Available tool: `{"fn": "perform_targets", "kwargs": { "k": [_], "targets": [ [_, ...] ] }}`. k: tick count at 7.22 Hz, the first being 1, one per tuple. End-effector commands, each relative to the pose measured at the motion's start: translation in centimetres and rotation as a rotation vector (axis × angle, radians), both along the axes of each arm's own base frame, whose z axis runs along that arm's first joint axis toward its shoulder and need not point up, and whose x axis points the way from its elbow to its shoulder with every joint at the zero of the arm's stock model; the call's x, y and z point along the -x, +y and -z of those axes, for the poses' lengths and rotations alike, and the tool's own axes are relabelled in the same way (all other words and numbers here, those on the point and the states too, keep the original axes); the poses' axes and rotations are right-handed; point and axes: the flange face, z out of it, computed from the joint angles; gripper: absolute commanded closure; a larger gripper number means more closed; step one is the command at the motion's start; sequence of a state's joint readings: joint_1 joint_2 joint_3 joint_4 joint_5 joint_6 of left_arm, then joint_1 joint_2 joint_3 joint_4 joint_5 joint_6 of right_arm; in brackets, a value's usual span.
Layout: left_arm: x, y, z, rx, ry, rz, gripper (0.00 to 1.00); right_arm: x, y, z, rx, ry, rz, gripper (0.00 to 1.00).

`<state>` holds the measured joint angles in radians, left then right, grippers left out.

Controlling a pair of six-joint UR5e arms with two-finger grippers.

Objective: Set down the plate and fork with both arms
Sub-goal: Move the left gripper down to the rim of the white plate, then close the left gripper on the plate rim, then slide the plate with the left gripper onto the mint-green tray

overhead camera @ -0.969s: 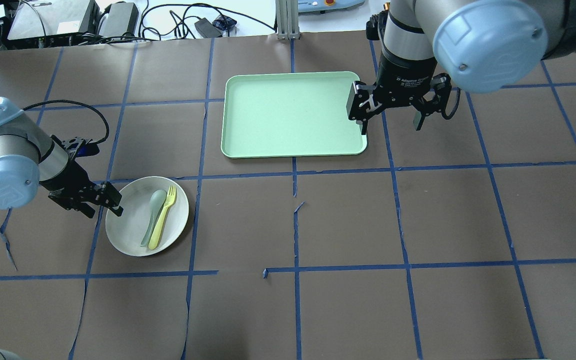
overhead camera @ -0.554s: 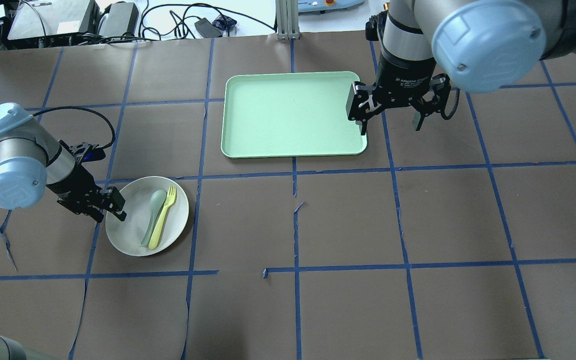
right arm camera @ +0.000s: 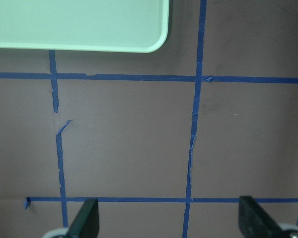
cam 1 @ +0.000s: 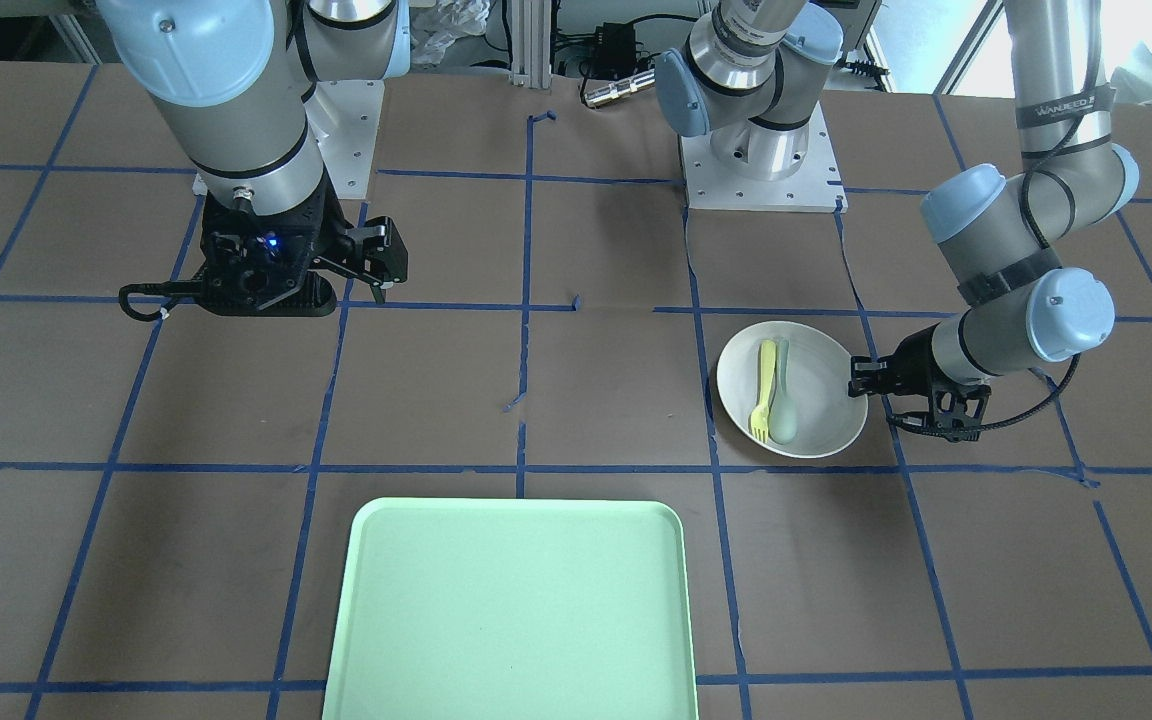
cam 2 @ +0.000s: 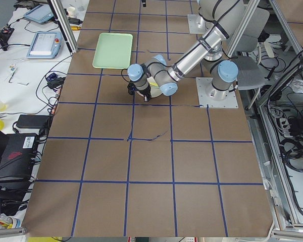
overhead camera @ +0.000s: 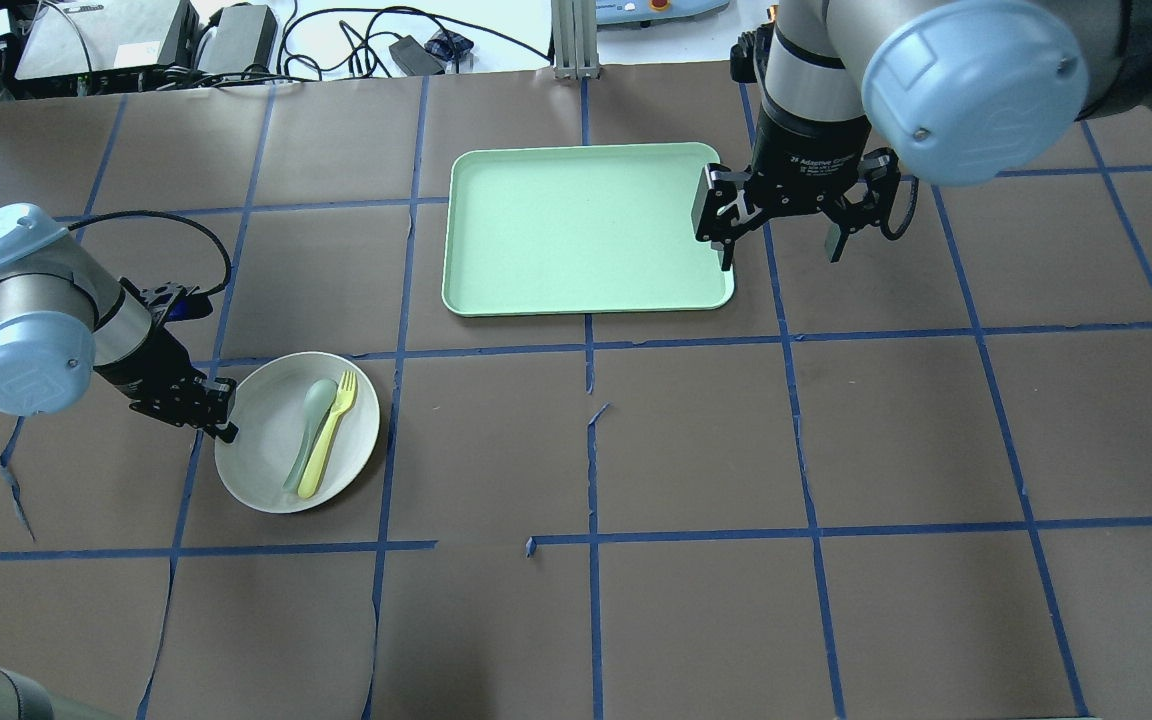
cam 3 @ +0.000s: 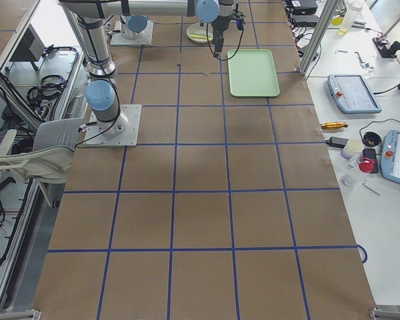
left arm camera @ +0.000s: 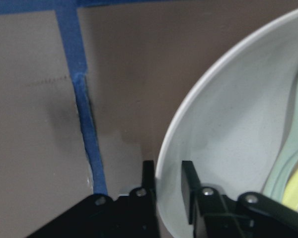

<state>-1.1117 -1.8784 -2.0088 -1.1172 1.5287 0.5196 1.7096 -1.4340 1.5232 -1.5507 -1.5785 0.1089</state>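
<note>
On the wide brown paper tabletop point(overhead camera: 696, 430) with blue tape lines, the silver-grey left arm point(overhead camera: 56, 300) had pushed in a little since a moment before. Its black left gripper point(overhead camera: 224, 420) had spread jaws then. Now the jaws were pinching the left rim of the round, shallow, off-white plate point(overhead camera: 261, 470), one inside and one outside. The plate had slid a tiny bit to the right.

The big silver-grey right arm point(overhead camera: 811, 75) had stayed put. Its black right gripper point(overhead camera: 781, 245) hung beside the right edge of the flat, pale-green tray point(overhead camera: 576, 230) with round corners. Its jaws were spread wide and held nothing.

The plate sat on the tabletop, well apart from the tray. In it lay the slim, smooth, pale-yellow plastic fork point(overhead camera: 329, 435). From overhead, its long side ran from near-left to far-right, and its short tines pointed away from the robot. The pale grey-green spoon point(overhead camera: 308, 430) lay just beside it, on its left.
</note>
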Motion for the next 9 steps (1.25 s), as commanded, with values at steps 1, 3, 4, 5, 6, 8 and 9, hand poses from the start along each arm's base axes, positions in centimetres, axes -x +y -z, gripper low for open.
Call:
{"fn": "perform_targets", "kwargs": {
  "k": [1,3,4,5,6,8,9],
  "targets": [
    [-0.3,-2.0,-2.5,0.056,0.030,-0.017,1.00,0.0,0.0,0.1,-0.001,0.000,-0.001,0.00],
    [-1.1,-3.6,-5.8,0.052,0.094,-0.056,1.00,0.0,-0.1,0.1,-0.001,0.000,0.001,0.00],
    [-0.7,-4.4,-7.4,0.045,0.185,-0.092,1.00,0.0,-0.1,0.1,-0.001,0.002,0.001,0.00],
    [-0.8,-4.9,-8.8,0.033,0.183,-0.167,1.00,0.0,-0.1,0.1,-0.001,0.002,0.001,0.00],
    [0.7,-6.8,-9.5,0.029,0.186,-0.266,1.00,0.0,-0.1,0.1,-0.001,0.002,0.001,0.00],
    [9.8,-10.9,-10.7,0.090,0.223,-0.297,1.00,0.0,-0.1,0.1,-0.001,0.000,0.001,0.00],
    [14.1,-12.8,-10.3,0.136,0.252,-0.290,1.00,0.0,-0.1,0.1,-0.001,0.001,-0.001,0.00]
  ]
}}
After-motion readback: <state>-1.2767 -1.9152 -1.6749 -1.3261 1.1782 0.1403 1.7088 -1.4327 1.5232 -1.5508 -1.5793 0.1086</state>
